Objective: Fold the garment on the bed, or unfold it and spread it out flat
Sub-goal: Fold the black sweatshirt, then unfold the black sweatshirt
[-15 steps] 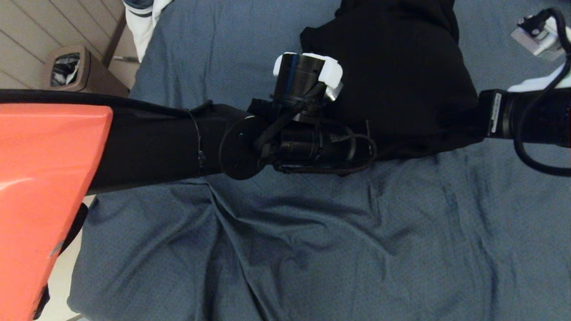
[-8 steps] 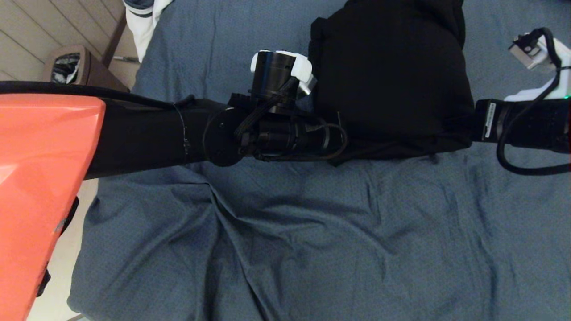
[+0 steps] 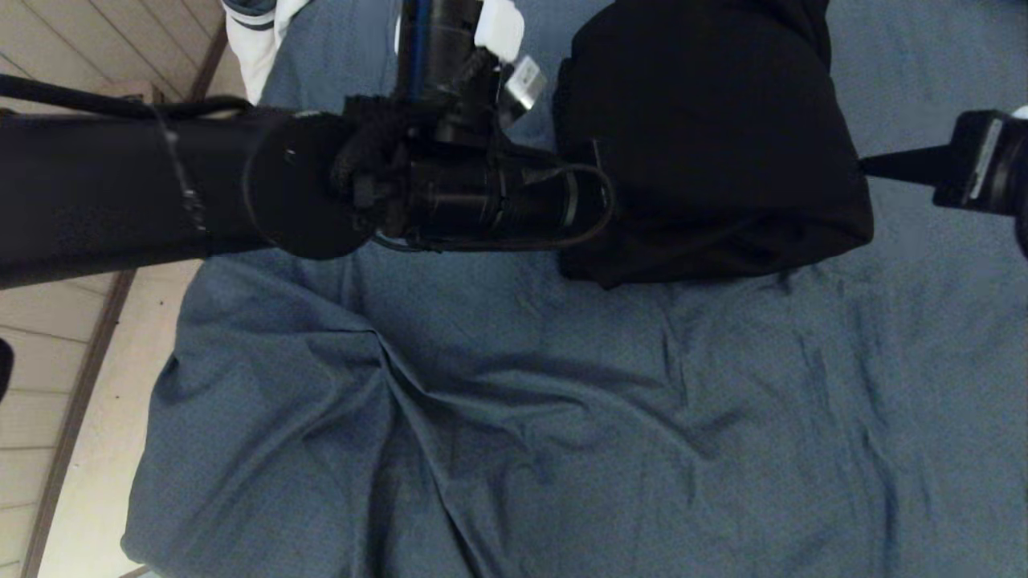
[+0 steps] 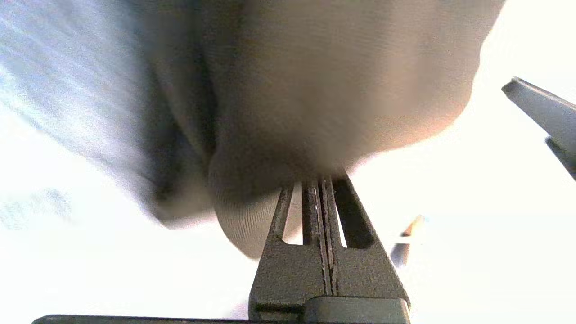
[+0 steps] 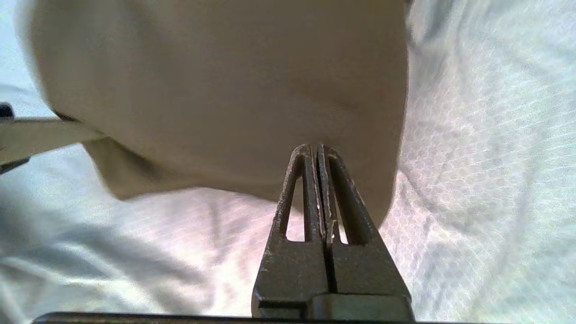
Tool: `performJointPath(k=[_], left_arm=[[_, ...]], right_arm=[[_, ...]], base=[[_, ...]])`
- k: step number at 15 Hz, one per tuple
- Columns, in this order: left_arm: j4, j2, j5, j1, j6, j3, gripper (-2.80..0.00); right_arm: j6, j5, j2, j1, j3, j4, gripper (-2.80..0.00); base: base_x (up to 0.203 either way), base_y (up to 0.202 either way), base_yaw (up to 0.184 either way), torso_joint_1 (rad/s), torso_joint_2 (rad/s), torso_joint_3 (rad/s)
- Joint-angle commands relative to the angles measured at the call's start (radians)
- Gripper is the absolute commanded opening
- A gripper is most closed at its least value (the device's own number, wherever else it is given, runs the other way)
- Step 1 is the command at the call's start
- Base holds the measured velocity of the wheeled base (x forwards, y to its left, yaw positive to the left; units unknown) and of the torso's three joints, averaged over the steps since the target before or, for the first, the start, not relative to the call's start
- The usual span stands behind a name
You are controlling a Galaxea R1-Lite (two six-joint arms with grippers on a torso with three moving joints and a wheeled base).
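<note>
- Hoodie (image 3: 707,136): black, bunched into a thick folded bundle at the far middle of the bed (image 3: 514,433), its near edge a rounded fold and its far part running out past the top of the head view.
- Bed sheet: plain blue-grey, creased in long wrinkles that fan out across the near half; the bed's left edge shows against a pale plank floor (image 3: 48,385).
- Left gripper (image 4: 320,182): its arm reaches in from the left across the far part of the bed, just left of the bundle. In the left wrist view the two dark fingers are pressed flat together, and their tips meet a ribbed edge of the hoodie (image 4: 252,225). The blur there does not show plainly how much cloth lies between them.
- Right gripper (image 5: 317,148): its arm enters at the right edge, level with the bundle's right side. In the right wrist view the jaws are closed tight, with the tips bare at the hoodie's right side. The sheet (image 5: 486,180) lies directly under it.
- From the right wrist view, the other gripper's fingers (image 5: 40,137) poke in from the side, at the opposite edge of the bundle.
- White and navy bedding (image 3: 257,32): a corner hangs at the far left, beside the bed's edge.
</note>
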Motion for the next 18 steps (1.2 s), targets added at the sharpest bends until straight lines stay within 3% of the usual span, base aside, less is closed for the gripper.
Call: performJointPath(k=[1, 4, 6, 8, 9, 12, 13, 16, 18], left_arm=[[0.038, -0.175, -0.004, -0.043, -0.03, 0.066, -2.8], [0.061, -0.379, 0.039, -0.067, -0.049, 0.25, -2.8], [0.073, -0.543, 0.152, -0.011, 0.0, 0.422, -2.8], [0.104, -0.708, 0.287, 0.143, 0.1, 0.572, -2.8], [0.136, -0.777, 0.334, 0.267, 0.147, 0.626, -2.8], [0.33, -0.984, 0.401, 0.626, 0.23, 0.724, -2.8], [0.395, -1.077, 0.409, 0.695, 0.245, 0.759, -2.8], [0.483, -1.32, 0.413, 0.735, 0.277, 0.959, -2.8], [0.477, -1.475, 0.399, 0.737, 0.301, 1.138, -2.8]], right_arm=[[0.002, 0.003, -0.133, 0.019, -0.009, 0.018, -2.8], [0.002, -0.004, -0.267, 0.023, -0.012, 0.096, -2.8], [0.0, -0.017, -0.368, -0.014, 0.006, 0.223, -2.8], [-0.011, -0.032, -0.47, -0.069, 0.069, 0.303, -2.8], [-0.017, -0.041, -0.517, -0.084, 0.121, 0.321, -2.8], [-0.028, -0.097, -0.612, -0.096, 0.296, 0.341, -2.8], [-0.031, -0.13, -0.656, -0.097, 0.369, 0.345, -2.8], [-0.037, -0.178, -0.847, -0.09, 0.546, 0.351, -2.8], [-0.031, -0.195, -0.951, -0.087, 0.679, 0.349, -2.8]], base=[[0.0, 0.0, 0.0, 0.0, 0.0, 0.0], [0.0, 0.0, 0.0, 0.0, 0.0, 0.0], [0.0, 0.0, 0.0, 0.0, 0.0, 0.0], [0.0, 0.0, 0.0, 0.0, 0.0, 0.0], [0.0, 0.0, 0.0, 0.0, 0.0, 0.0], [0.0, 0.0, 0.0, 0.0, 0.0, 0.0], [0.0, 0.0, 0.0, 0.0, 0.0, 0.0], [0.0, 0.0, 0.0, 0.0, 0.0, 0.0], [0.0, 0.0, 0.0, 0.0, 0.0, 0.0]])
